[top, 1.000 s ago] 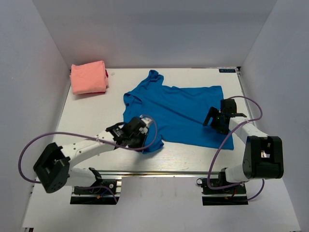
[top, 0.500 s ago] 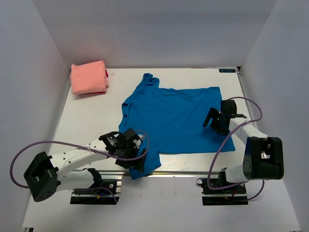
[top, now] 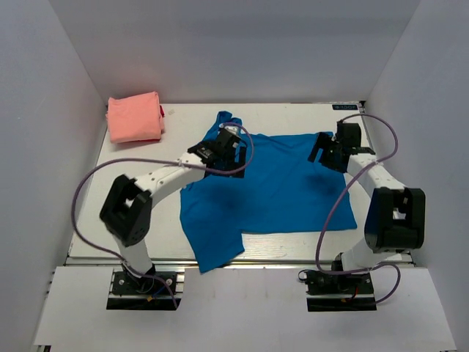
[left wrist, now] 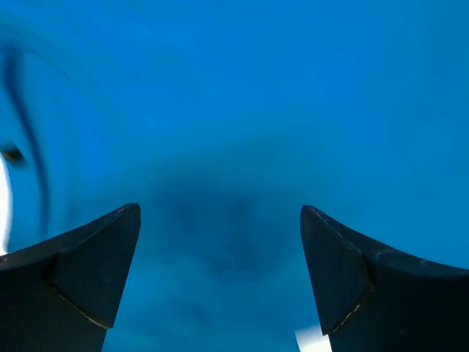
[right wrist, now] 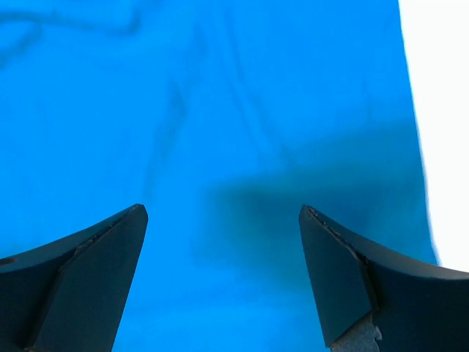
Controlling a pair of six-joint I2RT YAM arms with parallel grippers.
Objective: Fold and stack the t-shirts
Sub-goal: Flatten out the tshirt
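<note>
The blue t-shirt (top: 278, 187) lies spread flat across the middle of the table, and one corner (top: 212, 257) hangs over the front edge. The salmon-pink t-shirt (top: 134, 117) sits folded at the back left corner. My left gripper (top: 223, 150) hovers open over the blue shirt's back left part, near the collar; its wrist view shows only blue cloth (left wrist: 234, 110) between the spread fingers (left wrist: 88, 271). My right gripper (top: 331, 152) stands open over the shirt's back right corner, with blue cloth (right wrist: 220, 110) beneath it and bare table (right wrist: 440, 110) to its right.
White walls close in the table (top: 124, 198) on the left, back and right. Purple cables loop from both arms, the left one (top: 84, 191) over the table's left side. A small dark label (top: 344, 107) sits at the back right edge.
My left gripper opened, let go of the blue shirt's near left corner and swung back to the collar area. The right gripper moved back to the shirt's far right corner. The released corner now hangs over the front edge.
</note>
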